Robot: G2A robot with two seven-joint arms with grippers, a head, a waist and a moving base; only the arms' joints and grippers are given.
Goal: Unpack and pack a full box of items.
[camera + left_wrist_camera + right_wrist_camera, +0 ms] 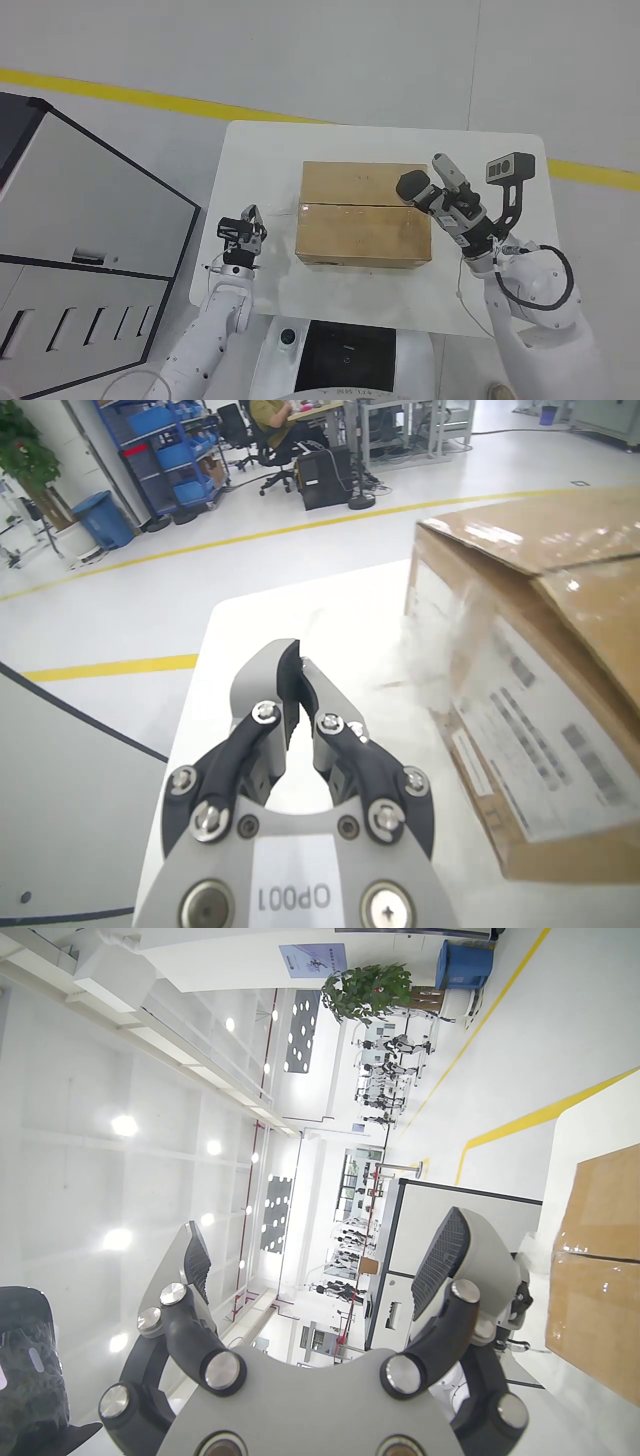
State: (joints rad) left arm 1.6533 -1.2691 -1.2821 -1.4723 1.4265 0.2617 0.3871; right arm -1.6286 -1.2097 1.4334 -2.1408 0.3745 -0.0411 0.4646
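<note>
While the closed brown cardboard box sits at the middle of the white, round-cornered table, its top flaps shut under clear tape, the left gripper is held low near the table's left edge. It is beside the box's left end but apart from it, and its jaws are pressed together on a thin strip of clear tape. The right gripper is held above the box's right end, its jaws spread wide and empty.
</note>
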